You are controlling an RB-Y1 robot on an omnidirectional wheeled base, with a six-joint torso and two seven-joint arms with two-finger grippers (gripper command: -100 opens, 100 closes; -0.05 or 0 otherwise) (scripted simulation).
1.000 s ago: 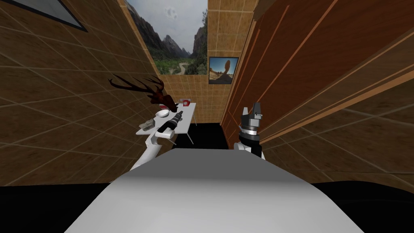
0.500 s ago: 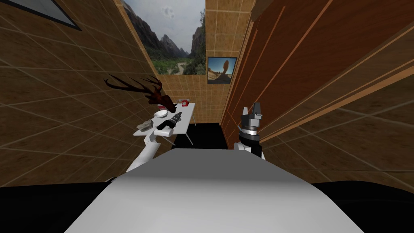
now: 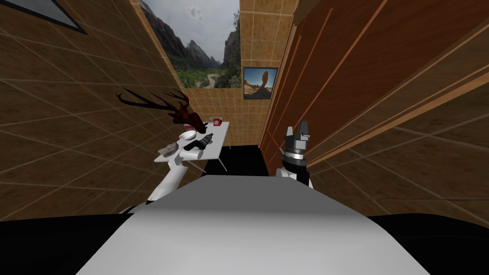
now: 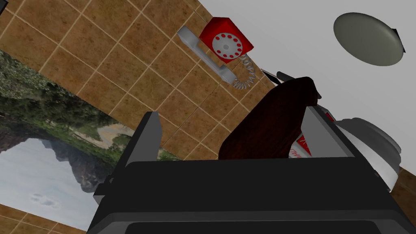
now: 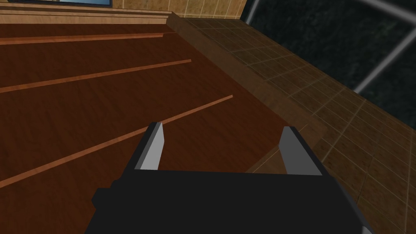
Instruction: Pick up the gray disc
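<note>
The white table (image 3: 217, 141) stands tight against the tiled wall on my left. Between its free long edge and the dark wood panelling (image 3: 344, 81) on my right runs a narrow lane with a black area (image 3: 243, 160) below it. The left gripper (image 4: 231, 118) reaches out low over the tabletop, its jaws apart and holding nothing. One dark red-brown mounted deer head (image 3: 191, 117) juts from the wall over the table. Its snout lies between my left fingers, close to one of them, though I cannot tell whether it touches. The one gray disc (image 4: 367, 38), domed and dull, lies flat on bare tabletop well past the fingertips. It is out to the side of that same finger, with a small black thing poking out from right beside its edge and open table round the rest. One red telephone (image 4: 225, 40) sits at the table's far edge, its grey handset (image 4: 207, 57) beside it on a coiled cord. One white bowl (image 4: 373, 142) stands just outside the finger near the snout, and its contents are hidden. One grey lump (image 3: 167, 149) rests at the table's near end. The far wall holds two pictures, a large mountain mural (image 3: 205, 43) and a small frame (image 3: 260, 82). The right gripper (image 5: 222, 126) is raised beside the panelling, jaws apart and empty.
</note>
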